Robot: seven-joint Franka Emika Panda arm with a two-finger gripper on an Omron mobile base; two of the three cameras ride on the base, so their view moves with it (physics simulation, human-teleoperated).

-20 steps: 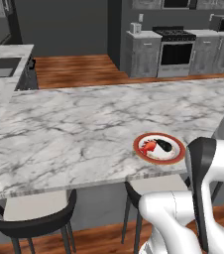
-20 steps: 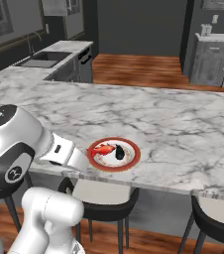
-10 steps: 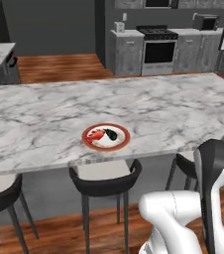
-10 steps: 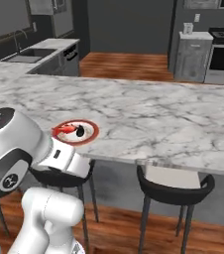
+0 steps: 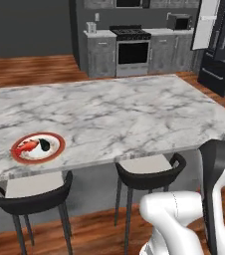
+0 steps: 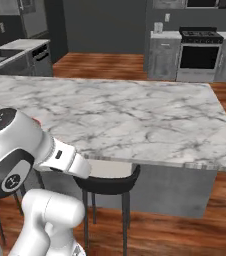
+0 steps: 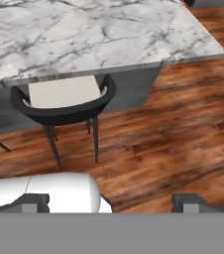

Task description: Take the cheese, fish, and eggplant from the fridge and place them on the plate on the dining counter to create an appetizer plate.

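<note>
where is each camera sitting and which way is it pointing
Left base view: behind the arm's left, looking over the dining counter at the plate, stove and fridge; white arm lower right.
Right base view: behind its right, same counter; arm lower left.
Hand view: on the hand, looking down at a stool and wood floor; open gripper.
All share the counter.

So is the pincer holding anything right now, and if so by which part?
Nothing is held. The pincer is open, its fingertips wide apart over the wooden floor.

Dining counter (image 5: 134,109) bare beside plate (image 5: 37,147).
</note>
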